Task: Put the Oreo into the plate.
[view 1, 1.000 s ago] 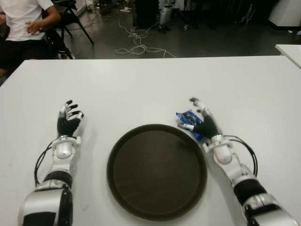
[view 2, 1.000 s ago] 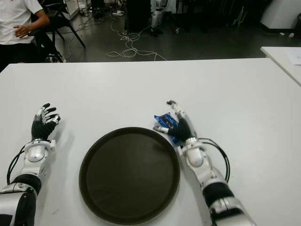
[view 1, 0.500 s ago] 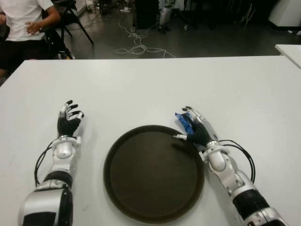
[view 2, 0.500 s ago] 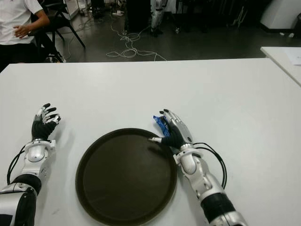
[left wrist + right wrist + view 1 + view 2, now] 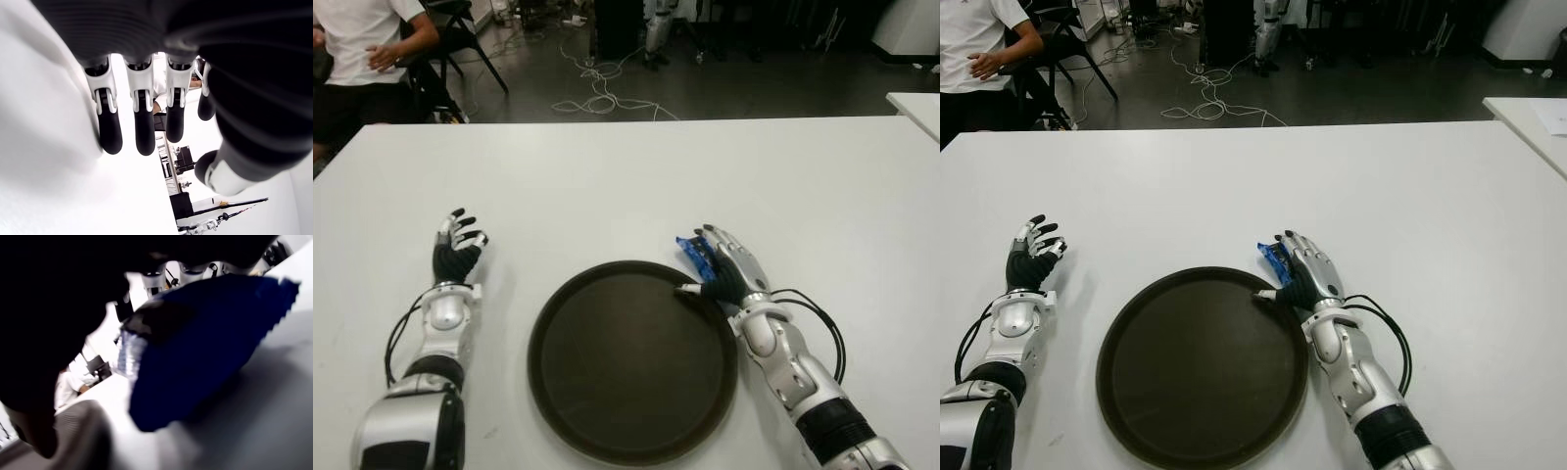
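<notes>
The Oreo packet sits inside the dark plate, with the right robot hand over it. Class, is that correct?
Not quite. The Oreo packet is outside the plate, just beyond its far right rim, under the right robot hand, whose fingers are still open, as the left eye view shows.

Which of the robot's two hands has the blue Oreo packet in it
Neither yet; the right hand is open at the Oreo packet by the plate's rim. The left hand is open and empty.

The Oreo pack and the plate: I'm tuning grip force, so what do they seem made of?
Oreo pack, by the open right hand: seemingly thin glossy plastic film, judging by its sheen and serrated end in the right wrist view. Plate: dark brown, smooth, faintly shiny, raised rim; probably hard plastic, not certain.
</notes>
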Tool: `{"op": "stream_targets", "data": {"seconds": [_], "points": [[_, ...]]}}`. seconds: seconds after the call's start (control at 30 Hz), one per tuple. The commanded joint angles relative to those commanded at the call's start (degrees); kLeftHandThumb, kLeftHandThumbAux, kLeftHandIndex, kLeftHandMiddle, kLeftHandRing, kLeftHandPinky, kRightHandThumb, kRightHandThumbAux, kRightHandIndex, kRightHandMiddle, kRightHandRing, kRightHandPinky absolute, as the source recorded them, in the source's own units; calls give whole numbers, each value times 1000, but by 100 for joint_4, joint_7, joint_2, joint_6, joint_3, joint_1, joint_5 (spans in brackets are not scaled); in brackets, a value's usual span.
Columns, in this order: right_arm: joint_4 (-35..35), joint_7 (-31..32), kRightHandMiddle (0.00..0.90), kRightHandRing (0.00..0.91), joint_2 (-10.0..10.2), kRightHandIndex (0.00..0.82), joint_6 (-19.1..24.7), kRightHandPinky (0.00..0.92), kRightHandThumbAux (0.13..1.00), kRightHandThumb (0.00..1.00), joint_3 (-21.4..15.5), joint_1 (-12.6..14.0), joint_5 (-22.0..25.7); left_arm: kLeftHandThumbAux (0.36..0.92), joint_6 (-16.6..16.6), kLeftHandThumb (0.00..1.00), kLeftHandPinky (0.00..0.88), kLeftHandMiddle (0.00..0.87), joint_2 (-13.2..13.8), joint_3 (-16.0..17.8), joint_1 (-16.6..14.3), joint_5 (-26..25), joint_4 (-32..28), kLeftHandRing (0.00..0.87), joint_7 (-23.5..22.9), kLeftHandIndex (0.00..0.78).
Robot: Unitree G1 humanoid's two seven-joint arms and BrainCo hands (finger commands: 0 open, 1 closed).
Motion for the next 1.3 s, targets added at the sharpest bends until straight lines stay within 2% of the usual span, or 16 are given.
{"op": "stream_targets", "data": {"seconds": [0.27, 0.6, 1.03, 1.3], "points": [[-236, 83, 0, 0, -138, 0, 476, 0, 690, 49, 205, 4, -412, 723, -22, 317, 348, 237, -2, -10, 5, 3, -7, 277, -18, 160], [-376, 284, 0, 0, -208, 0, 881, 0, 686, 19, 301, -103, -561, 732, -61, 314, 333, 235, 0, -8, 3, -8, -1, 272, -90, 161], [-337, 181, 0, 0, -137, 0, 1025, 0, 672, 14, 250, -166, -528, 734, -69, 322, 325, 236, 11, -5, 5, -5, -3, 270, -93, 163], [-259, 116, 0, 0, -119, 0, 971, 0, 675, 3, 201, -209, -448, 728, -29, 295, 308, 239, 32, -45, 3, 58, 1, 265, -14, 157]]}}
